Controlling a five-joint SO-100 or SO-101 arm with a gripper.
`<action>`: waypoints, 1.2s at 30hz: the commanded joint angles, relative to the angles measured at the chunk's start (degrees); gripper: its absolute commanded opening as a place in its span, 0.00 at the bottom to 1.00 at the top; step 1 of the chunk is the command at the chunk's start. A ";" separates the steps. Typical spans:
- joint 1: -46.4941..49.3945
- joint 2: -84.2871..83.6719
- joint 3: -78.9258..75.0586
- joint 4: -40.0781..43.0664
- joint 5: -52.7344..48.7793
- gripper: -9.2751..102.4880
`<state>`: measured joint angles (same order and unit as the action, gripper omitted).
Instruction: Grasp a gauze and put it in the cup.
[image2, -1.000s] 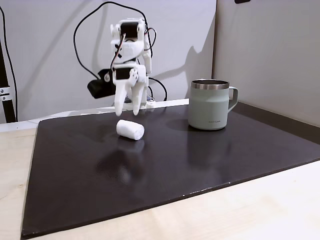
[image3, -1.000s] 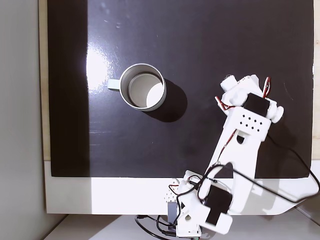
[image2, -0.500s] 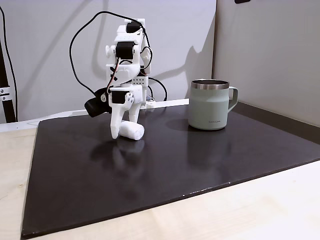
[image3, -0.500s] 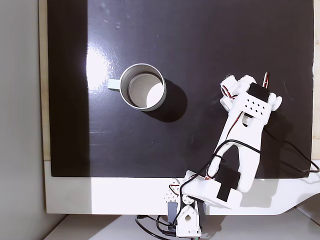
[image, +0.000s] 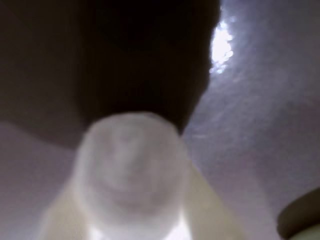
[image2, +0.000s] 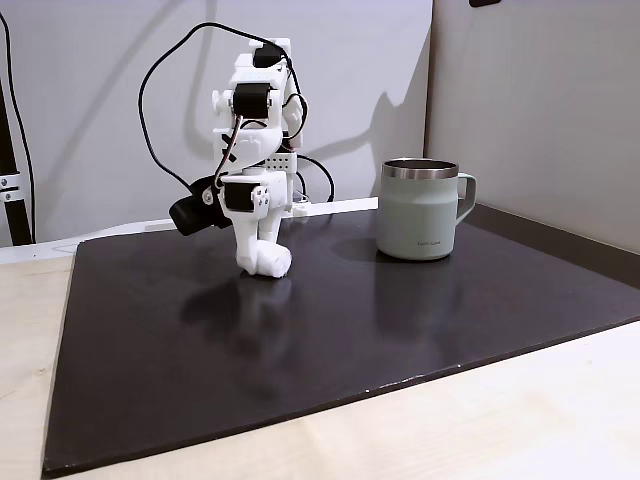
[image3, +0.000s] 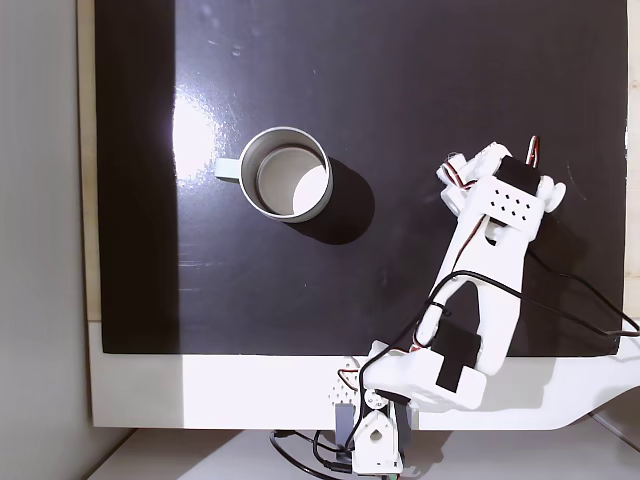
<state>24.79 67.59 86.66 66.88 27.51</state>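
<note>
Tool: white plastic tool (image2: 262, 256) pinching the small white soft gauze roll (image2: 270, 262) on the black worktop (image2: 330, 340).
Cup: pale grey-green steel-rimmed mug (image2: 419, 209), upright near the worktop's far edge, well apart.

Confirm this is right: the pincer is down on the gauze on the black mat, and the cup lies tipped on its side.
Not quite. The cup stands upright, as a fixed view shows. The rest holds: the pincer is down on the gauze on the black mat.
</note>
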 joint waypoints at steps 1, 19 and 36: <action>-0.44 0.62 -2.99 1.41 -0.26 0.10; -6.33 21.71 -20.21 21.88 -0.70 0.09; -29.44 24.87 -26.63 26.81 1.14 0.09</action>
<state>0.00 91.85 63.72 93.43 28.39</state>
